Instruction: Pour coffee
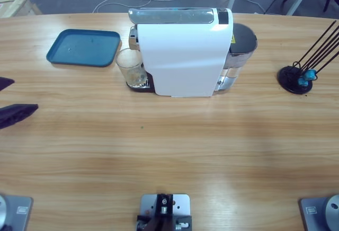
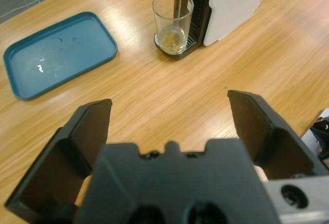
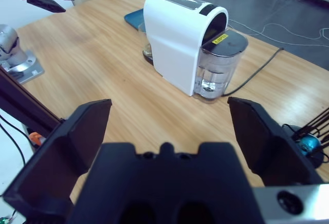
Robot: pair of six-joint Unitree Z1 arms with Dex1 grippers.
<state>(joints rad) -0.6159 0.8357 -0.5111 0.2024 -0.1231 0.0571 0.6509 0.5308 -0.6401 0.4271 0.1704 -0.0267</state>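
The left gripper [image 2: 169, 126] is seen with its jaws spread wide apart and nothing is held between them; bare wooden table [image 2: 169, 100] lies in the gap. Ahead of this gripper, well apart from it, a clear glass [image 2: 173, 22] is found standing upright on the drip grid of a white coffee machine [image 2: 234, 3]. A thin stream is seen falling from the spout into the glass, and the coffee [image 2: 172, 39] is noted as a shallow pale amber pool at its bottom. Ahead and to the left of the jaws, a teal tray [image 2: 59, 54] is recorded lying flat on the table, apart from the glass.

The right gripper [image 3: 169, 126] is likewise observed wide open and empty. Ahead of it the machine's rear side with its clear water tank [image 3: 218, 70] is presented. A black capsule stand [image 3: 308, 144] is noted just off its right jaw.
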